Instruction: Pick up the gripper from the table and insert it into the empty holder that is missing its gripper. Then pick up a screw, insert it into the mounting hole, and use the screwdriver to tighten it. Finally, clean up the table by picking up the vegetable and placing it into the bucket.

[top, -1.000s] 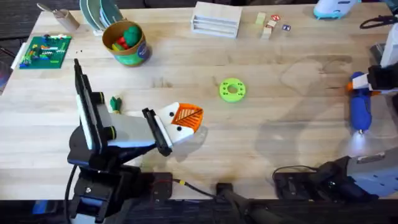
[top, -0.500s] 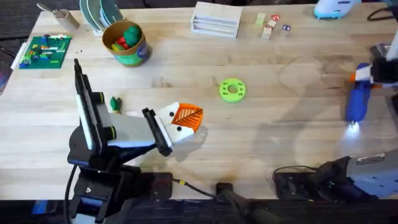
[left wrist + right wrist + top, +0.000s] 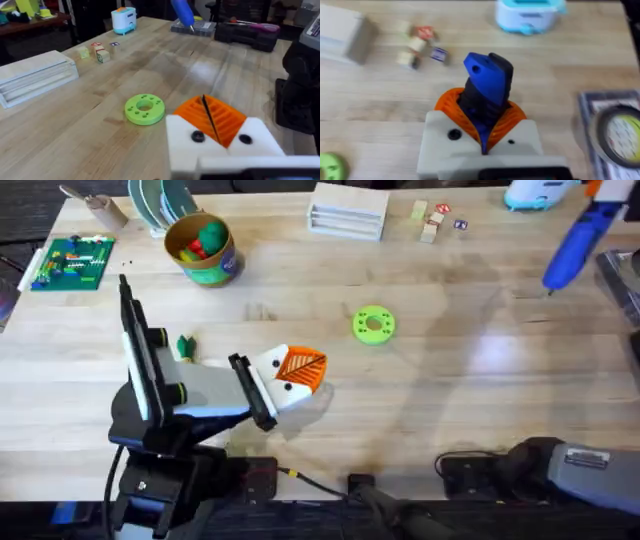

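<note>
Above the table's far right corner | right gripper (image 3: 482, 132) clamped on blue screwdriver (image 3: 575, 242), tilted, tip down | left gripper (image 3: 298, 372) pads pressed together, holding nothing, near green disc (image 3: 374, 324) | vegetable (image 3: 185, 346) beside left arm, bucket (image 3: 203, 248) far left.
</note>
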Robot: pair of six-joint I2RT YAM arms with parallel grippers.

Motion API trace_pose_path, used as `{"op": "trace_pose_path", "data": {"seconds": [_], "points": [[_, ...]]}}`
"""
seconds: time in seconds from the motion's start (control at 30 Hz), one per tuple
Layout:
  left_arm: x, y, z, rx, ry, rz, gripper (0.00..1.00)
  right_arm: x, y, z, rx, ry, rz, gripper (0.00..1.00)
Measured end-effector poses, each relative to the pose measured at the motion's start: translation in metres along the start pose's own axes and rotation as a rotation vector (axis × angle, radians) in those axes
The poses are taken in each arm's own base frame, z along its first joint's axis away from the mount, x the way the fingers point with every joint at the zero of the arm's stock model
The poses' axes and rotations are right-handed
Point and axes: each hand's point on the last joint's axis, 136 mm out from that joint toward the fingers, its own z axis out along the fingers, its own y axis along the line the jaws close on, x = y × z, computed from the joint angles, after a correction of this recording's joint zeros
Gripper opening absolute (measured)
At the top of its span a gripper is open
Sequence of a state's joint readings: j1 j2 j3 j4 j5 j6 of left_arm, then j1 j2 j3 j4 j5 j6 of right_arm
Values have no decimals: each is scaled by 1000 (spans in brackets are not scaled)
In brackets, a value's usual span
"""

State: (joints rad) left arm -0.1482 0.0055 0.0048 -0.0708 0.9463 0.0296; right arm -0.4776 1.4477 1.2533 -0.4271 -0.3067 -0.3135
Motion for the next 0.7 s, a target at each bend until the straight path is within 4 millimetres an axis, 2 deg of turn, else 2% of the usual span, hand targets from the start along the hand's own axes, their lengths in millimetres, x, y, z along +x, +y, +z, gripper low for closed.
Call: {"op": "trace_pose_path", "data": {"seconds": [0.03, 0.2, 0.3, 0.53, 0.63, 0.7], "points": [[0, 0, 0, 0, 0, 0, 4, -19, 43, -7, -90, -50, -56, 26], [0, 0, 0, 0, 0, 0, 4, -55, 111, -36, -214, -190, -170, 26], [0, 0, 0, 0, 0, 0, 4, -71, 138, -61, -257, -299, -208, 26], [0, 0, 0, 0, 0, 0, 4, -67, 185, -97, -361, -506, -213, 25], [0, 0, 0, 0, 0, 0, 4, -64, 221, -117, -456, -616, -224, 25], [0, 0, 0, 0, 0, 0, 4, -64, 251, -137, -548, -693, -242, 25]]}}
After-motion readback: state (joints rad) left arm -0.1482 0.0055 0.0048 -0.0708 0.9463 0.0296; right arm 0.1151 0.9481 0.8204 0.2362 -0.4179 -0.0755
